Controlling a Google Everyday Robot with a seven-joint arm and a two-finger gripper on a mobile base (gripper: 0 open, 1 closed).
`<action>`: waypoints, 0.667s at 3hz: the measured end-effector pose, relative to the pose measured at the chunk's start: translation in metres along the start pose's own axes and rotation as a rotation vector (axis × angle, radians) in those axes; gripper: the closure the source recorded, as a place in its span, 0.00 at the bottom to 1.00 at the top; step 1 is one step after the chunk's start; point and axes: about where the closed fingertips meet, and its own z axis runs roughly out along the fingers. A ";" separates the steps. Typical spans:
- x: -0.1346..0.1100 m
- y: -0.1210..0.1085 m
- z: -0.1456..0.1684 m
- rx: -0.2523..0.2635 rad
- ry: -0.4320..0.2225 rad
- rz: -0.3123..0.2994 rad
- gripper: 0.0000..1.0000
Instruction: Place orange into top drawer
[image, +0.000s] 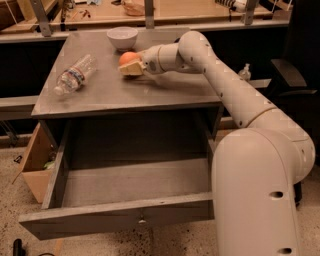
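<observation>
Matt grey wooden top drawer (135, 182), metal knob (142, 220), smooth orange (127, 57), pale plastic gripper (131, 68) against it atop the cabinet (125, 95)
</observation>
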 end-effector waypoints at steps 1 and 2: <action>-0.024 0.008 -0.030 -0.034 -0.060 -0.045 0.87; -0.044 0.025 -0.087 -0.056 -0.086 -0.108 1.00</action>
